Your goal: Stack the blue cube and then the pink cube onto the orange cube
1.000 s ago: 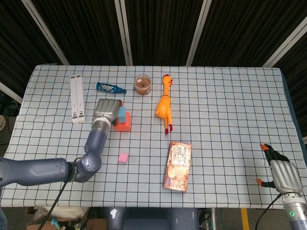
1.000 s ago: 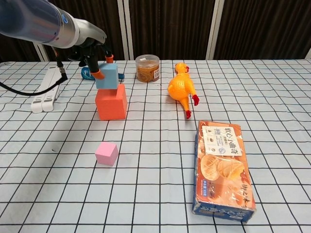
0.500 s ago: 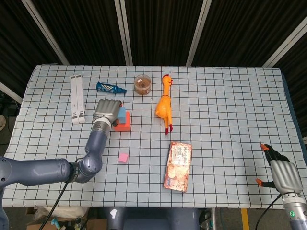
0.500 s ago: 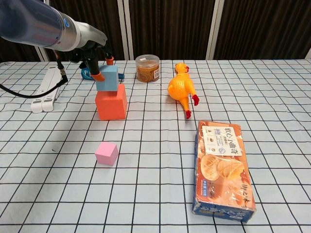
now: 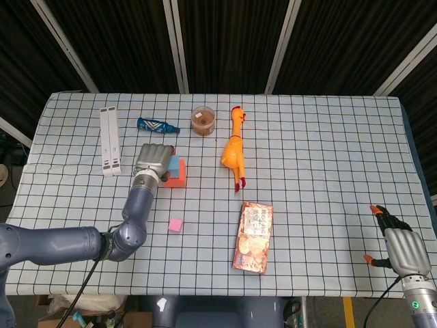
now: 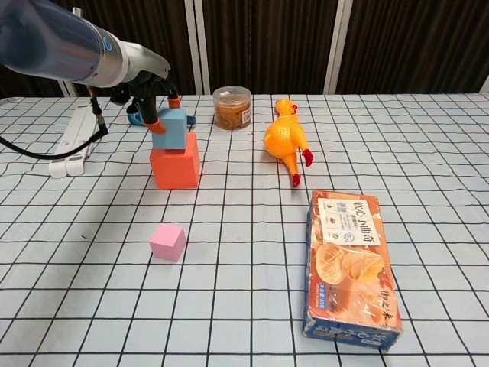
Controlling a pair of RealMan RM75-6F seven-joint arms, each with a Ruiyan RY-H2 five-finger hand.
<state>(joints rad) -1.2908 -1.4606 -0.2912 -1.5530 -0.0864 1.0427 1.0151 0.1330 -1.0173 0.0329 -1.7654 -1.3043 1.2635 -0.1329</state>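
My left hand (image 6: 157,107), clamped on the blue cube (image 6: 173,128), lowered it onto the orange cube (image 6: 175,161); my right hand (image 5: 403,247) stayed empty, fingers apart.

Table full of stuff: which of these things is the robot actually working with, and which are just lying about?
In the job:
blue cube, held by the left hand on top of the orange cube
pink cube, alone on the cloth

Lying about:
rubber chicken
snack box
jar
blue bottle
white strip
right hand, idle at the table edge
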